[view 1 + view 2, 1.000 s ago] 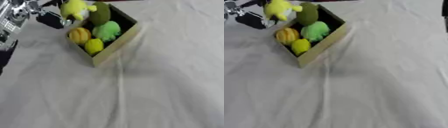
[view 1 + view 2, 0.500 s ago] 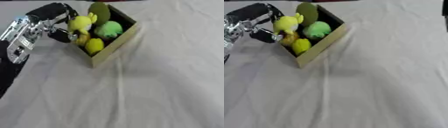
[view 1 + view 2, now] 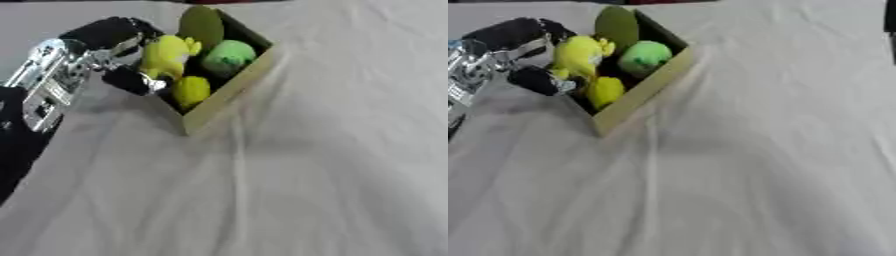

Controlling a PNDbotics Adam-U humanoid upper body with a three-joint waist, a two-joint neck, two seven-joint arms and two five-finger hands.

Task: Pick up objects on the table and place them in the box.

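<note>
While over the box (image 3: 229, 95), left hand (image 3: 112, 55) fingers release a yellow toy (image 3: 166, 54) — inside.

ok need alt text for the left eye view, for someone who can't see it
The robot's left hand lets go of a yellow plush toy over the near-left side of an open cardboard box. The box, on a white cloth, already holds a light green plush, a yellow fruit and a dark green piece.
</note>
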